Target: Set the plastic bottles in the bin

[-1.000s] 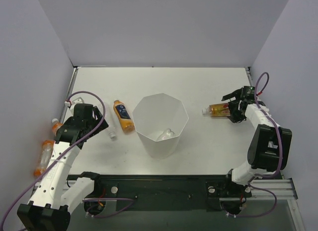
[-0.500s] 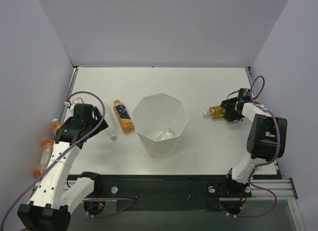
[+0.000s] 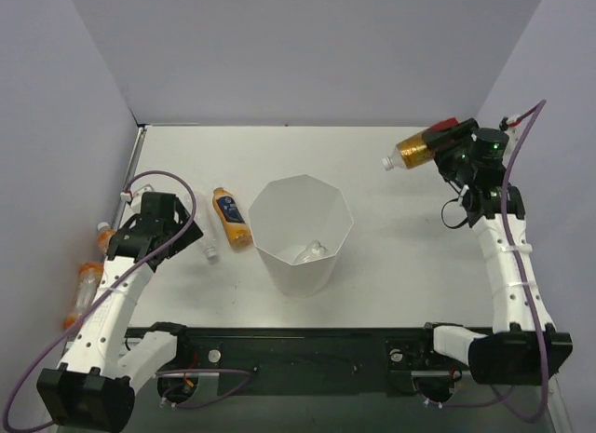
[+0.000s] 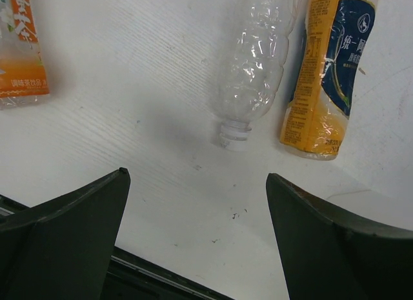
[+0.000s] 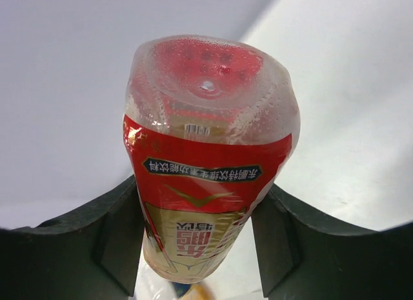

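Both fingers [image 5: 113, 239] of the right gripper [image 5: 200, 242] are clamped on the red-labelled bottle [image 5: 206, 151], one against each side of its body, with its dimpled base turned to the wrist camera. From above, that bottle [image 3: 414, 152] hangs well to the right of the bin [image 3: 279, 186] and beyond it, lying roughly level with its white cap pointing toward the bin's side, and it looks to be clear of the table [image 3: 372, 182]. The left gripper [image 4: 197, 177] has its fingers wide apart on nothing, poised over the cap end of a clear bottle [image 4: 251, 68] that lies just left of the bin. A blue-labelled bottle [image 4: 326, 74] lies between that one and the bin, close beside it, and an orange-labelled bottle [image 4: 22, 48] lies farther left. One clear bottle [image 3: 312, 251] seems to sit in the bin already. The step in hand is the carry: the gripped bottle is up but not yet over the opening. Next, the right arm needs to swing toward the bin, staying above its tall rim, stop over the open mouth, and only then part its fingers.
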Action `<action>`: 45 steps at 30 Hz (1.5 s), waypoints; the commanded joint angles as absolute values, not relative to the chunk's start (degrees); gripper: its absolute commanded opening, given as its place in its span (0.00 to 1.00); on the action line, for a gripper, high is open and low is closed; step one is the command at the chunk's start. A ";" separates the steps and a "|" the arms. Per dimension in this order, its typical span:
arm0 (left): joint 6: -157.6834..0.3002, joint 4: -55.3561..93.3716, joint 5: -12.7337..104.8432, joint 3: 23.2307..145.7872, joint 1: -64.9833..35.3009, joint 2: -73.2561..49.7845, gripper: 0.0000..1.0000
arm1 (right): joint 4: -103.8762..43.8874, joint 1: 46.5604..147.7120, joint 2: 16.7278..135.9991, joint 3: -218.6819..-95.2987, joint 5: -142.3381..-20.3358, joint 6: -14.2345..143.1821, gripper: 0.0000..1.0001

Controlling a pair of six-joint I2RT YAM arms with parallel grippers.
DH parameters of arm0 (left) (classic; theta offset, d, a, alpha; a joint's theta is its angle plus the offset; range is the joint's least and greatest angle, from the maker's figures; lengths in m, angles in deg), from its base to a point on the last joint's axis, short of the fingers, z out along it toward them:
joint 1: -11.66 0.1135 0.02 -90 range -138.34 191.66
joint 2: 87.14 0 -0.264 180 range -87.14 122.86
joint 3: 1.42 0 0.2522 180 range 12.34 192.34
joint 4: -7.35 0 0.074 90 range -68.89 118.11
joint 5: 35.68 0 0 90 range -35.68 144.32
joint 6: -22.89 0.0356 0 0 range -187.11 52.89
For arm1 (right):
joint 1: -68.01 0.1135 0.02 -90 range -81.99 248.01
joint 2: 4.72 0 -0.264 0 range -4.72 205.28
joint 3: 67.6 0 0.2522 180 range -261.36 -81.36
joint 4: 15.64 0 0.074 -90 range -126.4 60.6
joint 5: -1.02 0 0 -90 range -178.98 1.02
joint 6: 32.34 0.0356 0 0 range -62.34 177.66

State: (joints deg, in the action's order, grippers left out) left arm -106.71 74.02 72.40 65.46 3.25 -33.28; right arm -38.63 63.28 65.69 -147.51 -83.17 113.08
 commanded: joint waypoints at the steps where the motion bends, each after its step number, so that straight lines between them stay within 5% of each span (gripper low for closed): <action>1: -109.65 69.73 70.67 65.25 3.92 -29.67 0.98 | -42.48 73.61 59.01 -159.38 -88.17 104.18 0.34; 11: -104.47 63.48 66.27 73.85 9.02 -12.72 0.98 | -50.49 109.03 63.30 -169.08 -101.54 89.66 0.39; 14: -104.20 62.51 65.92 75.18 8.93 -9.45 0.98 | -52.42 115.45 65.76 -168.72 -104.43 87.47 0.50; 17: -103.85 61.20 64.78 75.27 8.85 -7.87 0.99 | -54.00 121.87 67.26 -168.46 -107.78 85.61 0.75; 18: -103.76 60.93 64.77 75.18 8.76 -7.69 0.99 | -54.79 122.58 67.53 -168.54 -109.27 85.26 0.84; 22: -103.15 58.56 63.81 74.92 8.50 -7.08 0.94 | -55.41 123.20 66.13 -168.46 -112.25 85.17 0.89; 35: -102.62 59.78 69.25 82.73 0.67 4.87 0.88 | -57.43 113.19 50.05 -159.50 -119.91 87.36 0.90; 45: -102.71 61.37 75.67 78.88 0.76 3.39 0.92 | -59.28 113.10 49.51 -155.89 -118.08 89.21 0.90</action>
State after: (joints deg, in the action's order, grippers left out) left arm -102.86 61.36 71.75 80.54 0.52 6.39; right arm -58.52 113.31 48.47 -156.80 -118.15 88.07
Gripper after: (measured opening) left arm 0.904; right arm 0.903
